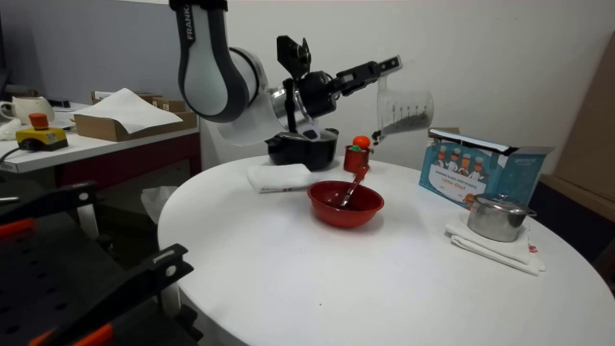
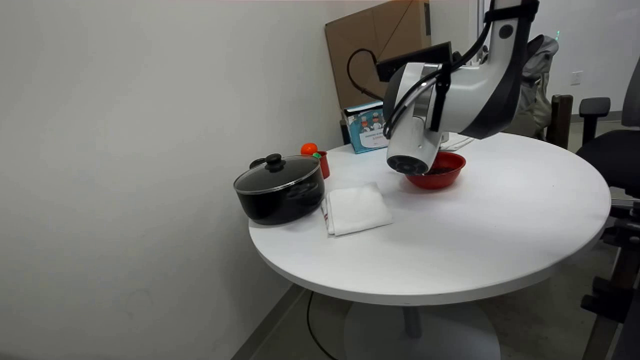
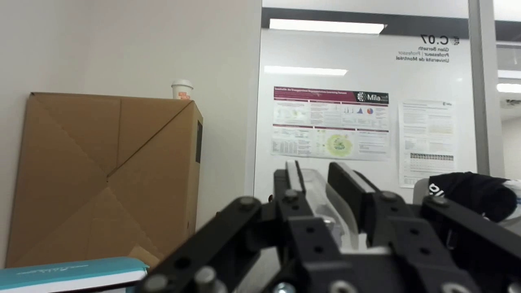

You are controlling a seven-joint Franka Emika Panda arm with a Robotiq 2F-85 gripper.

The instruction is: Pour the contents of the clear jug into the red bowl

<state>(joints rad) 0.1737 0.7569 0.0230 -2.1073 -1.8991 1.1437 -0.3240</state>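
The clear jug (image 1: 406, 110) hangs tilted in the air in an exterior view. Dark bits lie along its lower side, and a few show at its lower left rim. My gripper (image 1: 391, 65) is shut on the jug's handle. In the wrist view the handle (image 3: 321, 195) stands between the fingers (image 3: 313, 169). The glossy red bowl (image 1: 343, 218) sits on the table below, with a red-handled utensil (image 1: 355, 185) leaning in it and dark contents inside. The bowl also shows, partly behind the arm, in an exterior view (image 2: 447, 177). There, the jug and gripper are hidden.
A red cup (image 1: 354, 160) with orange and green items stands near the jug's rim in the picture. A black lidded pot (image 2: 282, 195) and folded white cloth (image 2: 357, 210) are nearby. A blue box (image 1: 463, 166) and metal pot (image 1: 497, 218) stand across the round table (image 1: 307, 283).
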